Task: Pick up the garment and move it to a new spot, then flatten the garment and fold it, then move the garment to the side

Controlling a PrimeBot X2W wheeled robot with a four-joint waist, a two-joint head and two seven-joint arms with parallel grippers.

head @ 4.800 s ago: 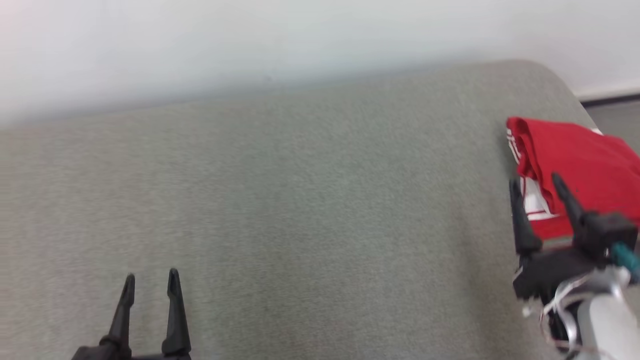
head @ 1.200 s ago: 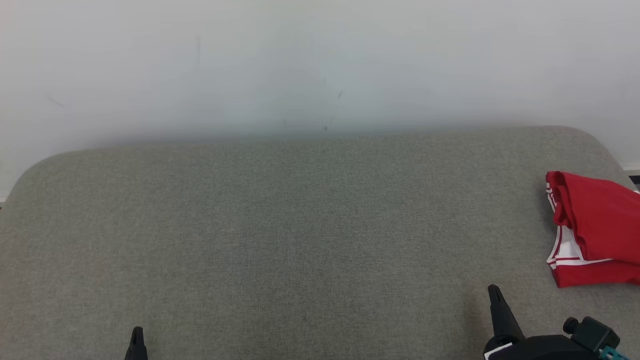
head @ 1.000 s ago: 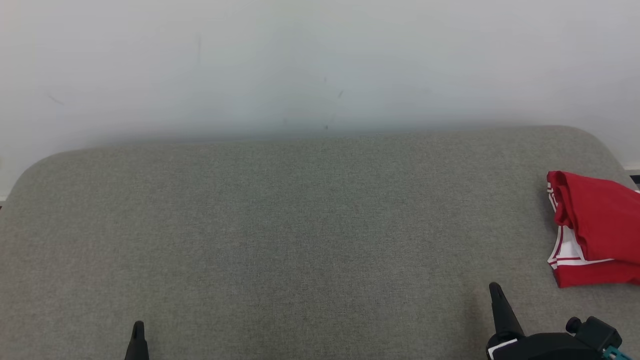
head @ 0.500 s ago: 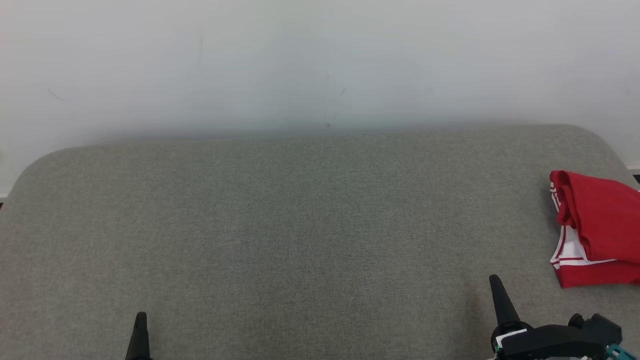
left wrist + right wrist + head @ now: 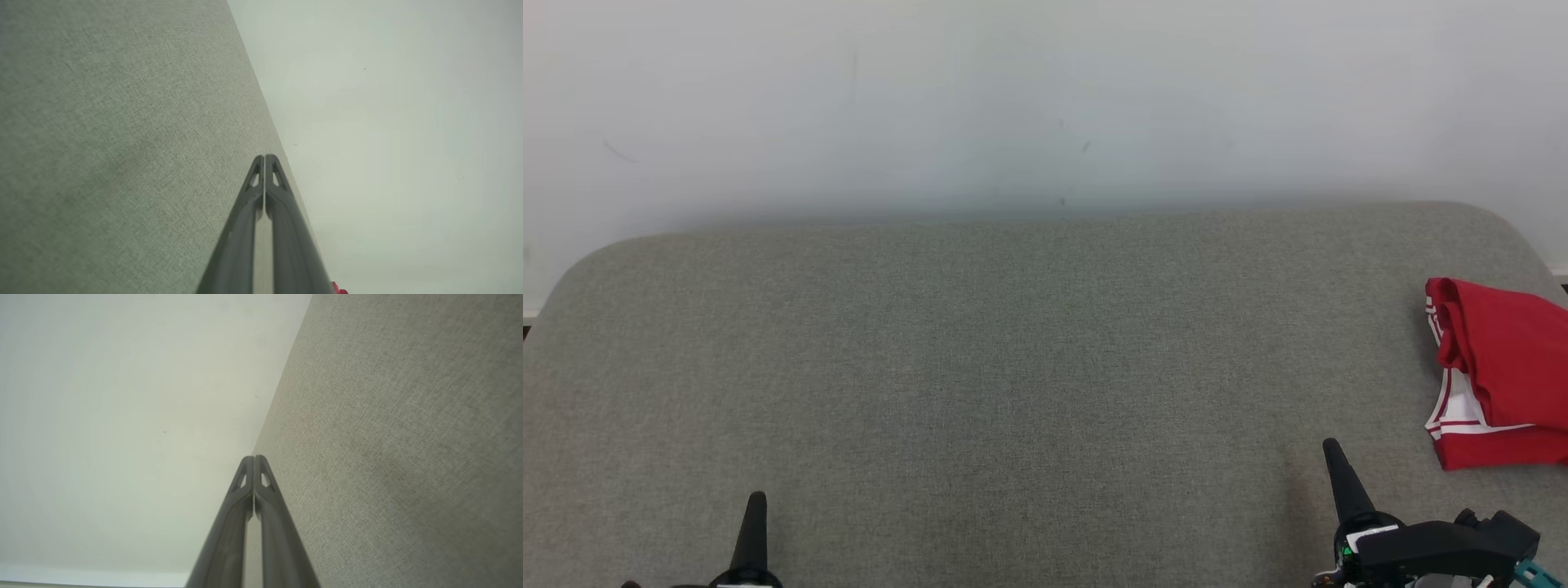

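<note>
**Two grippers shut; garment [image 5: 1499, 367] at right edge**

Left gripper [image 5: 264, 157] and right gripper [image 5: 253, 457]: fingers pressed tip to tip, holding nothing. Red garment lies folded at the right edge of the grey pad [image 5: 1013, 367], well apart from both. You should expect it light, soft, floppy; pinch the thick rolled fold, all layers. Smooth red cloth, white striped trim [image 5: 1441, 412]; pad coarse-woven, corners rounded.
</note>
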